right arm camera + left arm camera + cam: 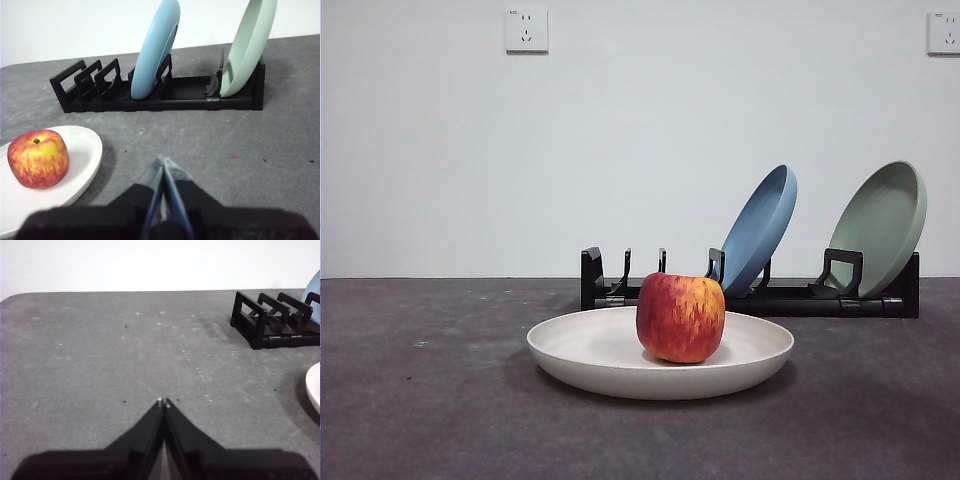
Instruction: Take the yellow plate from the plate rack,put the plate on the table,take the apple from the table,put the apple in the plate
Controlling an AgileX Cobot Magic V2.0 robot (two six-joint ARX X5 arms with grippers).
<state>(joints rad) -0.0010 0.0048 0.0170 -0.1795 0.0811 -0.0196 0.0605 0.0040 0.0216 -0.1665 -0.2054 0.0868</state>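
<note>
The yellow plate [610,352] [82,165], cream and shallow, lies flat on the table [420,400] in front of the plate rack [800,298] [165,97]. The red apple [680,317] [38,158] rests upright in the plate. My left gripper [164,403] is shut and empty over bare table, with the rack's end [270,320] and a sliver of the plate [314,390] off to its side. Shut and empty too, my right gripper [162,162] hovers beside the plate, facing the rack. Neither arm shows in the front view.
A blue plate [760,228] [156,47] and a sage-green plate [885,225] [248,45] lean in the rack's slots. A white wall with two sockets [526,30] stands behind the table.
</note>
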